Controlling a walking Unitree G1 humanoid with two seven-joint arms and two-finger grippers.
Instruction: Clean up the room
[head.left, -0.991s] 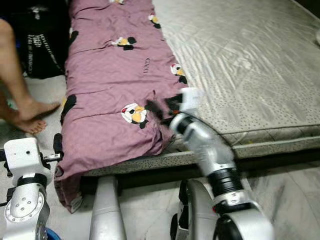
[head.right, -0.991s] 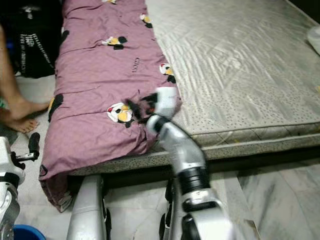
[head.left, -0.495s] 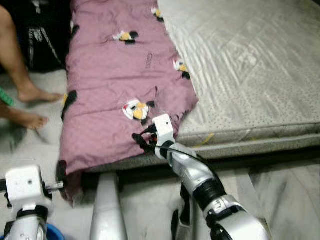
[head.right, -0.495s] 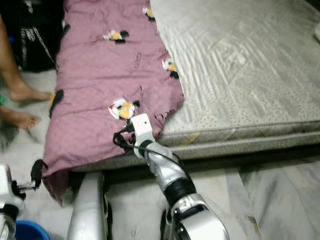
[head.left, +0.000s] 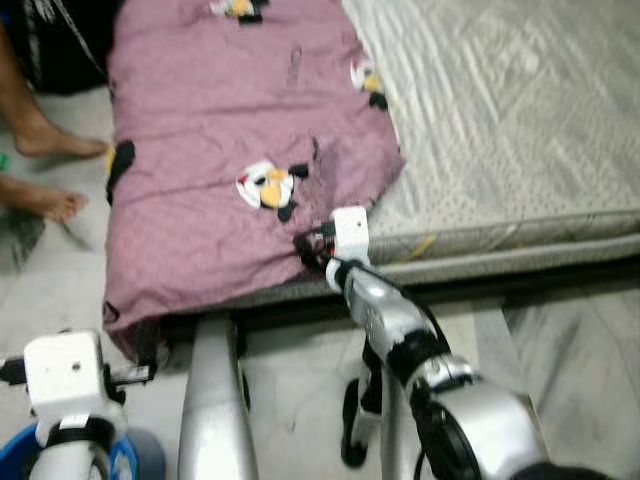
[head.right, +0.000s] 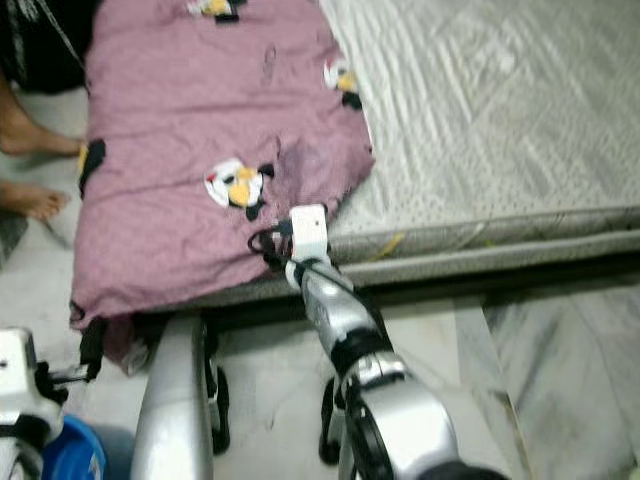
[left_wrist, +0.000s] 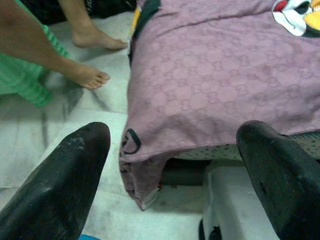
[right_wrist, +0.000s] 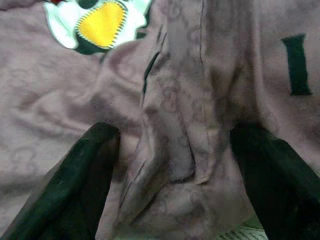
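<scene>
A mauve blanket (head.left: 220, 120) printed with penguins covers the left strip of the bed and hangs over its near edge. My right gripper (head.left: 312, 243) is at that near edge, just below a penguin print (head.left: 265, 187). In the right wrist view its black fingers (right_wrist: 95, 170) stand wide apart, open, with a bunched fold of the blanket (right_wrist: 175, 115) between them. My left gripper (left_wrist: 175, 150) is open and holds nothing. It hangs low beside the bed's near left corner, facing the draped blanket (left_wrist: 210, 80).
Bare grey mattress (head.left: 520, 100) takes up the right of the bed. A person's bare feet (head.left: 45, 140) stand on the marble floor left of the bed. A black bag (head.left: 60, 40) sits behind them. A blue bucket (head.right: 70, 450) is by my left arm.
My right gripper has come down from the top of the blanket to its near edge. The head camera has shifted, and more of the blue bucket has come into view.
</scene>
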